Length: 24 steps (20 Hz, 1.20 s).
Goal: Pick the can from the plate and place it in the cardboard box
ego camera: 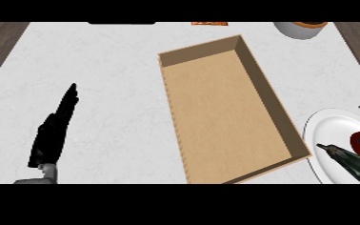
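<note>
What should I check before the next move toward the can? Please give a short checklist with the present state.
1. Cardboard box open at the top, nothing visible inside: ok.
2. Plate in view at the right edge: ok, partly cut off.
3. Can on the plate: only a dark red sliver shows, cannot tell.
4. Right hand: not in view; grasp cannot tell.
5. Left hand open, resting left of the box: ok.

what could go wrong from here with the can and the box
The can sits at the view's right edge on the plate, mostly cut off, so the right hand reaching there might nudge rather than grasp it. The cardboard box has a raised wall beside the plate, which the can might clip when carried over.
</note>
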Available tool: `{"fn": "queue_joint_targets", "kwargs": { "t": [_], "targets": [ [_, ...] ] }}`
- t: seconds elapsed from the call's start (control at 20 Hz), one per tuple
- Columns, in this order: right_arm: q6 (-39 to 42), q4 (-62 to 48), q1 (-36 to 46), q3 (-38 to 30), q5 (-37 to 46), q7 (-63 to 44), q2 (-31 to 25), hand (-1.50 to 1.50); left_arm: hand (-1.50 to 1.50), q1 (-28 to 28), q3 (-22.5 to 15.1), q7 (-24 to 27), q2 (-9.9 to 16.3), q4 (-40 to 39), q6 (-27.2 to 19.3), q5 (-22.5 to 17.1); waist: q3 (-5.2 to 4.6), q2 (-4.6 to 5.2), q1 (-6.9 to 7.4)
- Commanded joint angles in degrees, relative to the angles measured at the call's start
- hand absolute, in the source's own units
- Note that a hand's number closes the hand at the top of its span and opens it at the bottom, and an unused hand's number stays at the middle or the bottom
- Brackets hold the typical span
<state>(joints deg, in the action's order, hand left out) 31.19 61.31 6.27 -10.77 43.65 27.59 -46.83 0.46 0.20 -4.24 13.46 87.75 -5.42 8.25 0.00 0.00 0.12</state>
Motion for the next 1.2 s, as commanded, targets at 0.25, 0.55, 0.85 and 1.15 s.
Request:
{"fn": "queue_joint_targets", "kwargs": {
  "t": [0.25, 0.55, 0.85, 1.15],
  "targets": [
    [1.02, -1.53, -0.10, -0.14, 2.90, 2.14, 1.45, 1.50, 0.00, 3.05, 0.77, -1.09, -1.18, 4.76, 0.37, 1.96, -0.01, -0.07, -0.06],
    [-14.48, -5.41, 0.41, -2.19, 6.47, 6.49, 2.24, 1.50, 0.00, 0.94, 0.38, -1.08, -2.28, 2.11, 0.68, 2.18, 0.06, 0.00, -0.04],
    [-15.45, -1.84, 2.97, -4.09, 5.65, 4.76, 3.98, 1.50, 0.00, 2.39, 3.70, 2.97, -0.32, 0.34, 3.62, -0.12, -0.01, -0.01, 0.01],
    [-22.01, 14.10, -7.85, -6.36, 8.45, -20.95, 16.78, 1.50, 0.00, 2.85, 2.27, -1.36, -2.30, 2.47, -0.08, 2.81, -0.30, -0.98, -3.18]
  ]
}}
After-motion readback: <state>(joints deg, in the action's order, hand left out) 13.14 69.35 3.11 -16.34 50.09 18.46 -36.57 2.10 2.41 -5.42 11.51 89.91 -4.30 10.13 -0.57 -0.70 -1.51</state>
